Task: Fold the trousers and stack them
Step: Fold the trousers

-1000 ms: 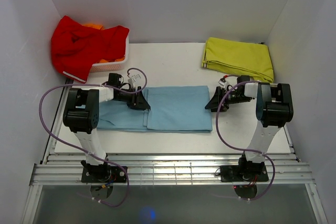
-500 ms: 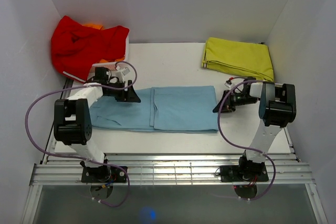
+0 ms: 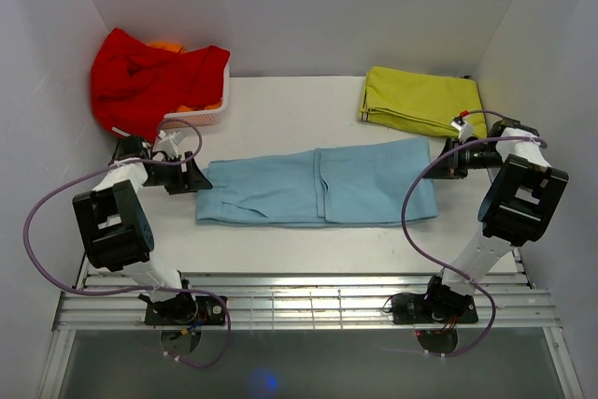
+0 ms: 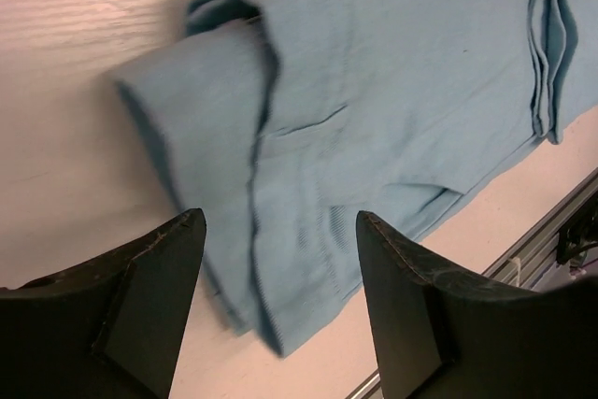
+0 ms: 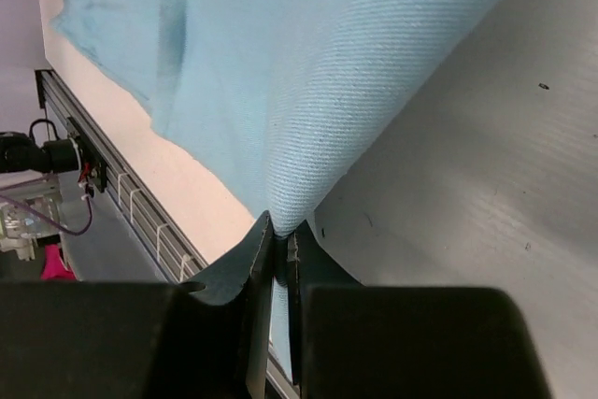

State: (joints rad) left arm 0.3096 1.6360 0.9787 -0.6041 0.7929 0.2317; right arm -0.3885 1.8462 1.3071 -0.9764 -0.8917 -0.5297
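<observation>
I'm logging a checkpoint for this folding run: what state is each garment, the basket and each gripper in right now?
trousers: lying mostly on the table, layers overlapping mid-length, right end pinched and lifted.
left gripper: jaws open, holding nothing, at the trousers' left end.
right gripper: jaws shut on the trousers' edge.
yellow-green garment: folded, lying flat at the far right.
red garment: bunched, draped over the basket.
basket: upright, mostly covered.

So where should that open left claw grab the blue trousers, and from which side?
Probably the left end of the trousers, coming in low from the left: its layered edge lies flat on the table, facing the open left gripper, while the right gripper pinches the opposite end.
</observation>
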